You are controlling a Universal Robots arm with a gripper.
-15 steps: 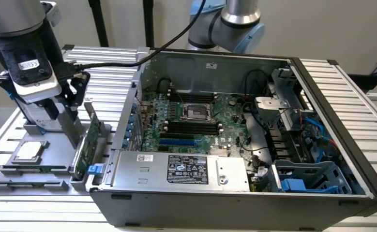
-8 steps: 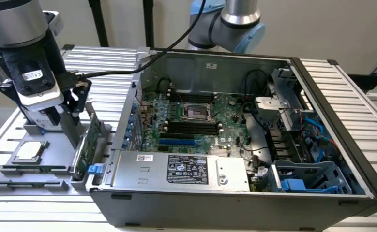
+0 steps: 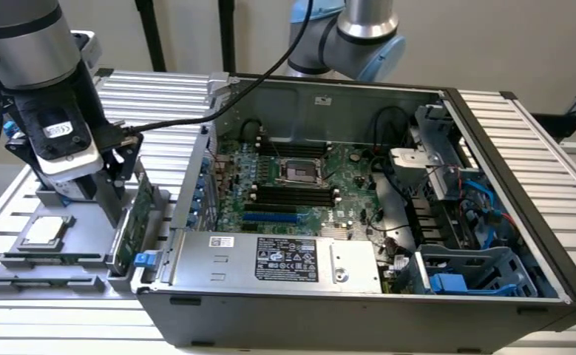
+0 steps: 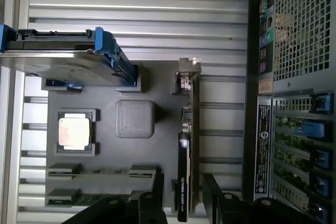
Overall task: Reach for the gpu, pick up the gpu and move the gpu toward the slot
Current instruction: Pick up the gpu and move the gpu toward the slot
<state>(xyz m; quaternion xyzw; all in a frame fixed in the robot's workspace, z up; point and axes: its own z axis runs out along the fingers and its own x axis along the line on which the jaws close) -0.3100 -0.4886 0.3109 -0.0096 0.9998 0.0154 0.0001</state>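
Pincer: fingers apart, one on each side of the gpu's end; no clamping shows.
Gpu: stands on edge in the grey holder on the slatted worktop — just beside the open computer case, outside it.
Neighbours: a processor chip lies flat in the holder; a hard drive with blue rails sits at the holder's far end.
Arm: at the exterior view's left, above the holder.
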